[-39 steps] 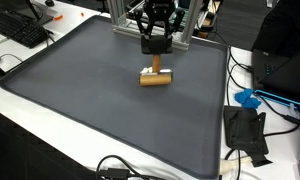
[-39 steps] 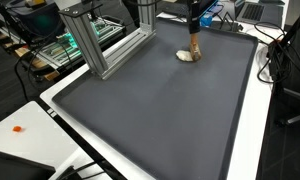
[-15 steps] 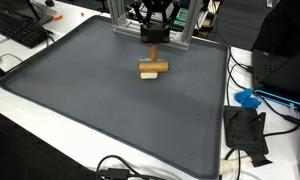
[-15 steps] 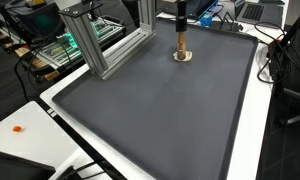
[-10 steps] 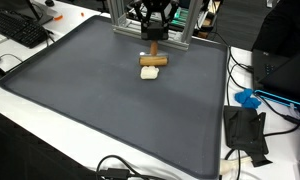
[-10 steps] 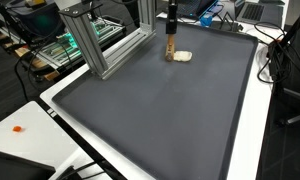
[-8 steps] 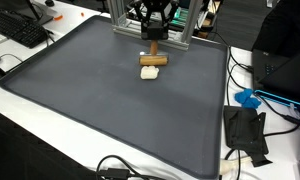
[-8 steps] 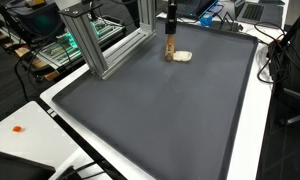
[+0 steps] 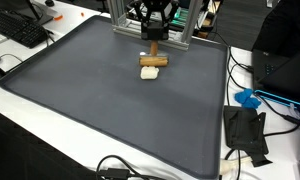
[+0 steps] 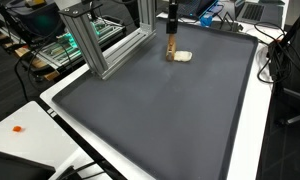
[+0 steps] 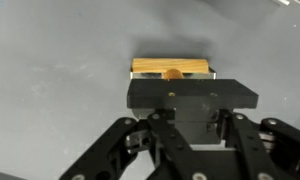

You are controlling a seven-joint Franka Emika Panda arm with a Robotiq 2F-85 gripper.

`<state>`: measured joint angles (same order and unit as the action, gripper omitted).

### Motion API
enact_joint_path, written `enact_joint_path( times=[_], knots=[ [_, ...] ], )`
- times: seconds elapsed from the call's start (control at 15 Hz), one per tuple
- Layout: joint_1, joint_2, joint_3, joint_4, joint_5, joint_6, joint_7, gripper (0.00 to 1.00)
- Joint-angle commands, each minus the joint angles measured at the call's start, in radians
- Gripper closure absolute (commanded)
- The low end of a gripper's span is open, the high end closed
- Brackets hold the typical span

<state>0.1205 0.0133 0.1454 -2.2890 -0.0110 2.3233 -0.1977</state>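
My gripper [image 9: 153, 46] hangs over the far part of the dark grey mat [image 9: 80, 85], shut on a light brown wooden piece [image 9: 155, 61]. That piece is down at the mat; from the side it shows as an upright stick [image 10: 171, 46] below the gripper [image 10: 171, 22]. A small cream block [image 9: 148, 73] lies on the mat just beside it, up against the wood [image 10: 182, 57]. In the wrist view the wooden piece [image 11: 170, 67] shows as a short bar past the black gripper [image 11: 171, 82]; the fingertips themselves are hidden.
An aluminium frame [image 10: 102, 45] stands along the mat's edge behind the gripper. A keyboard [image 9: 20, 30] lies off one corner. A blue object [image 9: 248, 98], a black device [image 9: 245, 132] and cables [image 9: 120, 168] lie on the white table around the mat.
A second ago the wooden piece stood over the cream block. The gripper has since carried it a little aside, baring the block, and has held still for the last half second.
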Motion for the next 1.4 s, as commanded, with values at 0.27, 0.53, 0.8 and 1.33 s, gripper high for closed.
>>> enact_joint_path(
  times=[0.27,0.53,0.8,1.33],
  knots=[
    [0.014,-0.031,0.004,0.039,0.025,-0.035,0.238,0.78],
    [0.018,-0.010,0.004,0.062,0.008,-0.021,0.485,0.78],
    [0.017,0.007,0.000,0.067,0.026,0.003,0.696,0.78],
    [0.025,0.068,-0.018,0.054,-0.059,0.104,1.102,0.78]
  ],
)
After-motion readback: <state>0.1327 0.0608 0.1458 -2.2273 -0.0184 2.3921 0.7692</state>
